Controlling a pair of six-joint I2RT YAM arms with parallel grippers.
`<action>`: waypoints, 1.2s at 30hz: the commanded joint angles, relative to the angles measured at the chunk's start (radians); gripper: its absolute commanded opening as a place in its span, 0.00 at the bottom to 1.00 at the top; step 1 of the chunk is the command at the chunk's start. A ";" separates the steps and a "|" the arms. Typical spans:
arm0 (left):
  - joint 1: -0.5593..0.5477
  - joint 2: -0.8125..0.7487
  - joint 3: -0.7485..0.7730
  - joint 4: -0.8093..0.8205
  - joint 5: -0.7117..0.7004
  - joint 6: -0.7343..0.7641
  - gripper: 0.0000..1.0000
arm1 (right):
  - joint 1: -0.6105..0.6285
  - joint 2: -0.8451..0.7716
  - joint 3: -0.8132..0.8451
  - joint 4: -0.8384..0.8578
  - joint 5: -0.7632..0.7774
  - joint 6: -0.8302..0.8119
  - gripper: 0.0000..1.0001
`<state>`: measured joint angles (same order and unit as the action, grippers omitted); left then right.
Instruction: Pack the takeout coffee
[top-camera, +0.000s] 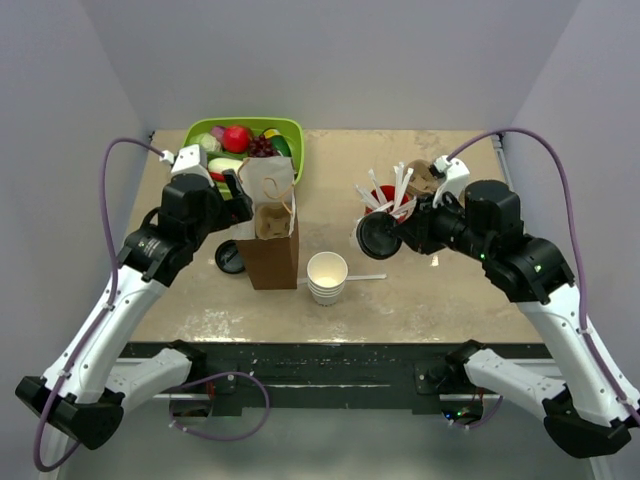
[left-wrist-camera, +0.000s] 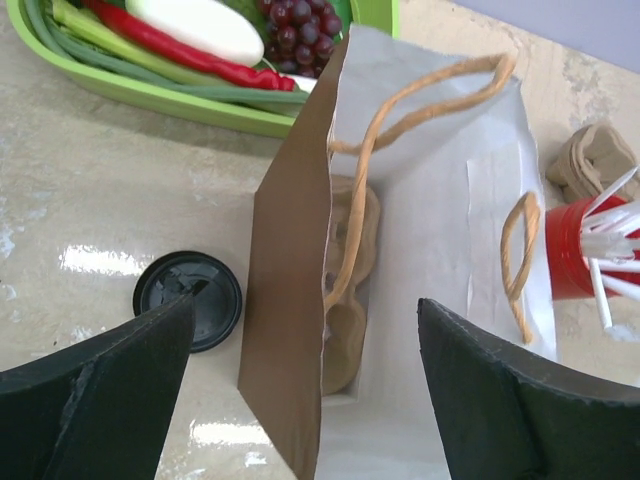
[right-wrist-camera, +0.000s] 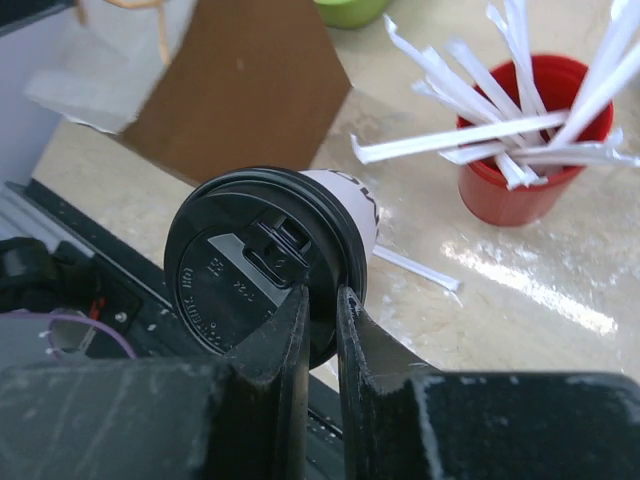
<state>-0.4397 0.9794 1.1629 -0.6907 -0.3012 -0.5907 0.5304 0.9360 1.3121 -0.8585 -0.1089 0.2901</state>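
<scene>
The takeout coffee (right-wrist-camera: 262, 268), a white cup with a black sip lid, hangs tilted on its side in my right gripper (right-wrist-camera: 320, 300), which is shut on the lid's rim. In the top view the takeout coffee (top-camera: 378, 236) is above the table, right of the brown paper bag (top-camera: 270, 245). The bag stands upright and open, with a cardboard cup carrier inside (left-wrist-camera: 350, 330). My left gripper (left-wrist-camera: 305, 400) is open, with its fingers on either side of the bag's left wall (left-wrist-camera: 290, 300) near the top edge.
A stack of lidless white cups (top-camera: 327, 277) stands right of the bag. A loose black lid (left-wrist-camera: 188, 298) lies left of it. A red cup of wrapped straws (right-wrist-camera: 527, 140) stands at the back right, and one loose straw (right-wrist-camera: 415, 268) lies on the table. A green tray of produce (top-camera: 245, 140) sits behind the bag.
</scene>
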 joint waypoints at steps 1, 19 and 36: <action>0.001 0.048 0.080 0.108 -0.061 -0.023 0.91 | -0.001 0.020 0.116 0.087 -0.113 -0.008 0.00; 0.009 0.073 0.067 0.112 -0.055 -0.008 0.15 | 0.052 0.532 0.561 0.437 -0.169 0.100 0.00; 0.010 0.077 0.077 0.085 -0.041 -0.001 0.04 | 0.164 0.882 0.923 0.201 -0.006 0.003 0.00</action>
<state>-0.4339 1.0668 1.2247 -0.6197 -0.3435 -0.6056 0.6979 1.8149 2.1677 -0.5949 -0.1719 0.3313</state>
